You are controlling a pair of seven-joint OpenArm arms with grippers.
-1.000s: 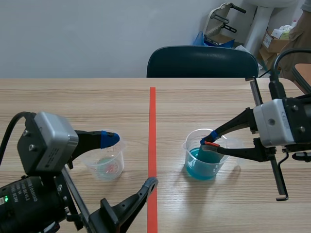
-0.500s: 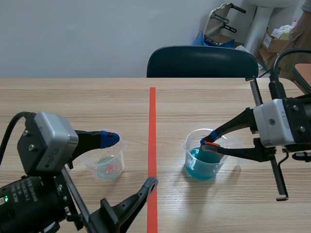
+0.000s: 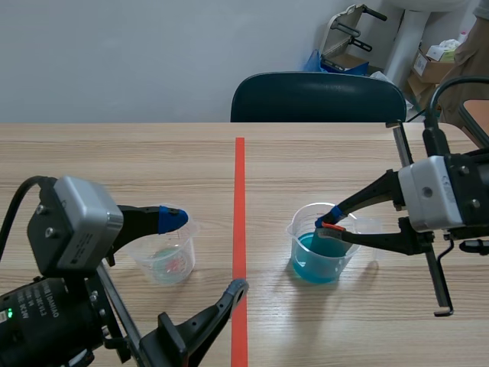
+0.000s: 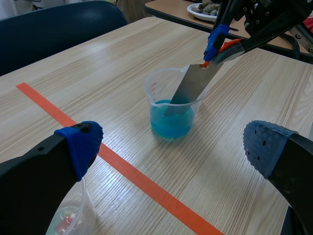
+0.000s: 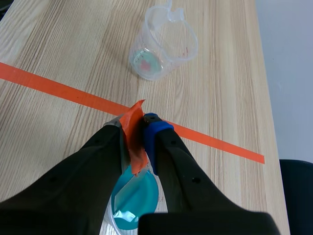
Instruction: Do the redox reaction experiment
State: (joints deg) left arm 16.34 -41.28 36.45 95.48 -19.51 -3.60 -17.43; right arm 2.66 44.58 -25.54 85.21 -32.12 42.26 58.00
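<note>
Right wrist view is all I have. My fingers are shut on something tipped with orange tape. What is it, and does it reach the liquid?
Observer: It is a flat grey metal strip, held tilted. Its lower end dips into the blue liquid.
Operator: And where is the other arm?
Observer: The left gripper is open, with its blue-padded finger close by the small beaker.

The light wooden surface (image 3: 137,160), crossed near to far by an orange-red tape line (image 3: 240,191), carries a clear beaker of blue liquid (image 3: 319,264) right of the line and a clear beaker with reddish bits (image 3: 168,260) left of it.
</note>
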